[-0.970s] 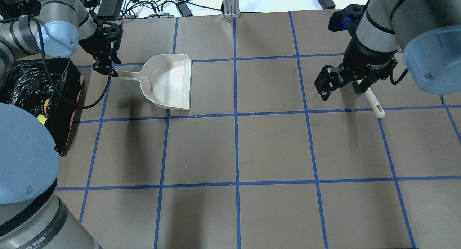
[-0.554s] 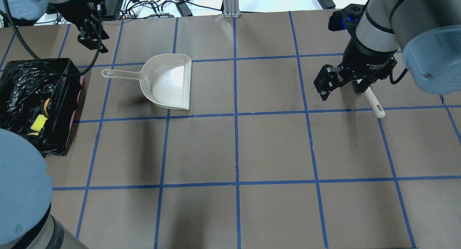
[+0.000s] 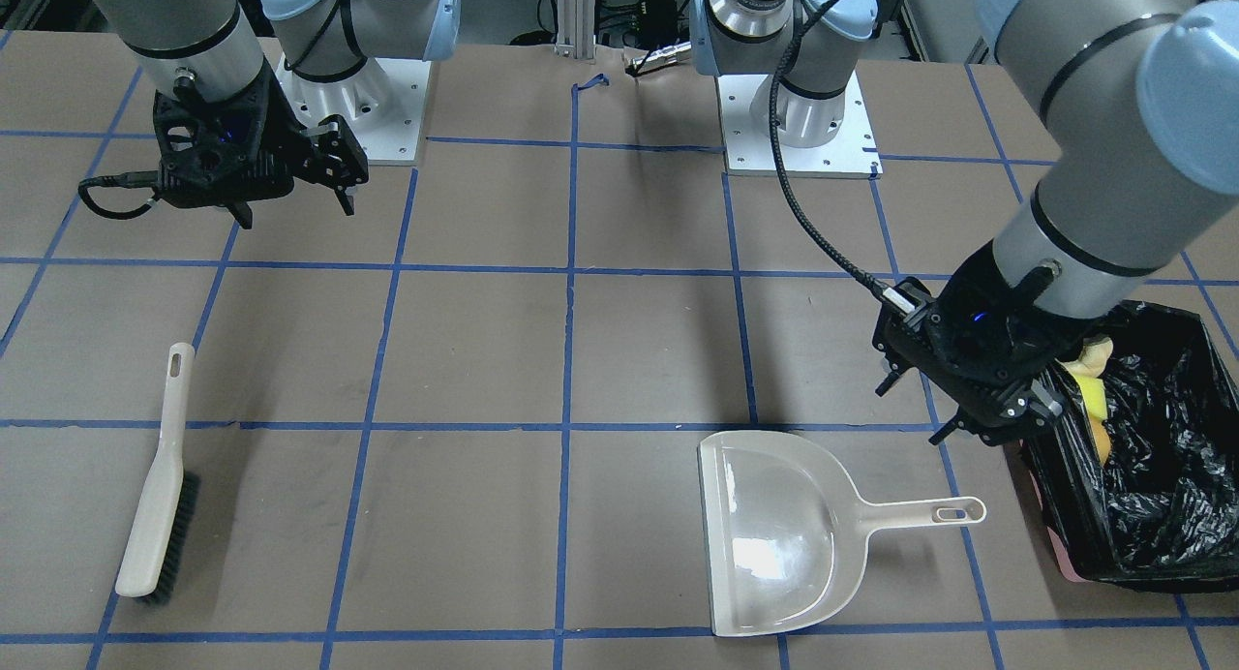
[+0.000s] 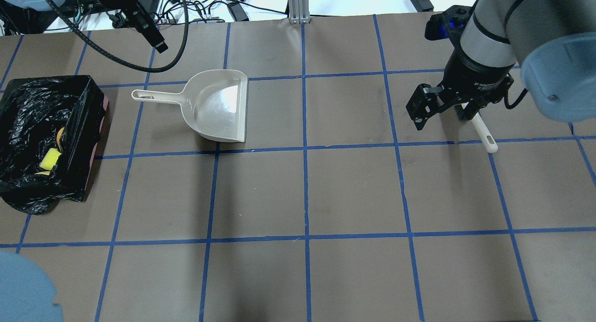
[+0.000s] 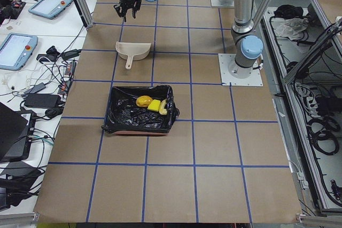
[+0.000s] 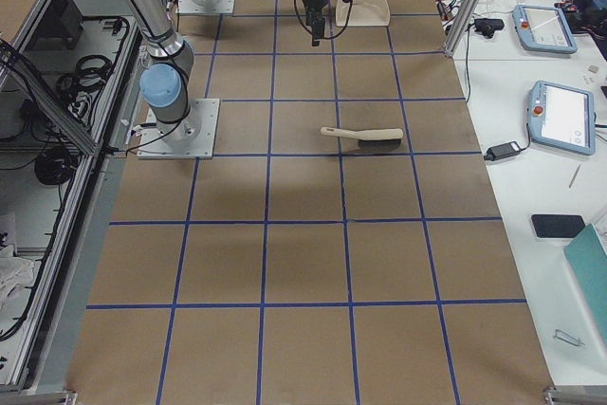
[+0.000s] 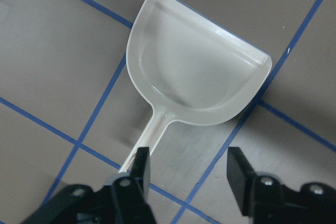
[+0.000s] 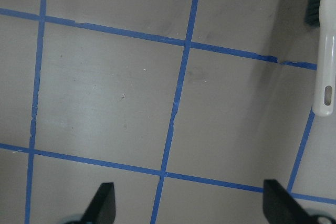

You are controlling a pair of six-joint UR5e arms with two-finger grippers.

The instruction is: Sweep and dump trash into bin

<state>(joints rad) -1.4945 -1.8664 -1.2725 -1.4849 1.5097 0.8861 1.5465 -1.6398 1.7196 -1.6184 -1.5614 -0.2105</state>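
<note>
Two empty claws, jaws apart: left claw (image 7: pixel 187 156) near the dustpan (image 7: pixel 194 72), right claw (image 8: pixel 189 183) near the brush (image 3: pixel 160 476).

You have nothing legible to go on. The right gripper (image 4: pixel 442 119), at two o'clock in the overhead view, carries a pale line of lettering on its body, too small for you to read.

Beige dustpan (image 4: pixel 219 105) and brush (image 3: pixel 158 476) lie well apart.
</note>
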